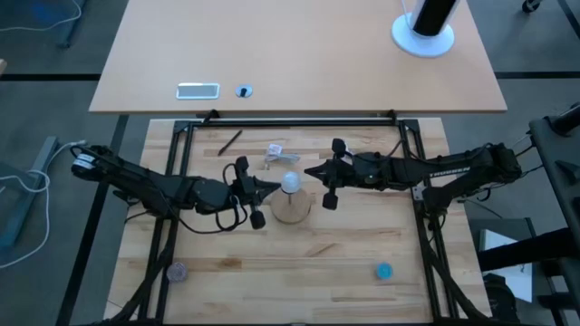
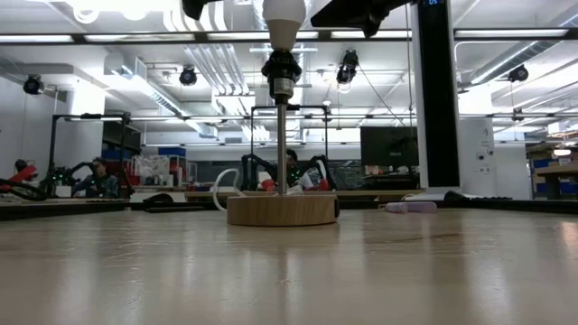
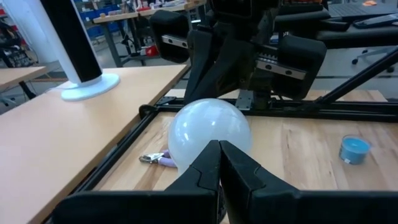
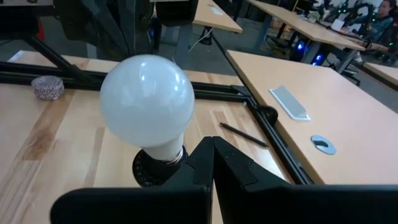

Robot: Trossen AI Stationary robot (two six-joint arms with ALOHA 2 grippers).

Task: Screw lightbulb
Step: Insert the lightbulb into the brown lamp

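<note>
While the lightbulb [image 1: 290,184] sits upright in the black socket [image 2: 282,69] atop the round wooden disc [image 2: 282,209] at table centre, the left gripper [image 1: 272,187] is just left of it, fingers pressed together, empty. The right gripper [image 1: 310,171] is just right, likewise closed and empty.

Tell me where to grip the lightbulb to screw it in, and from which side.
Grip the lightbulb across its widest round glass, coming level from the side. It stands upright in the black socket, so its narrow neck is crowded. Both grippers, left and right, flank it shut.
</note>
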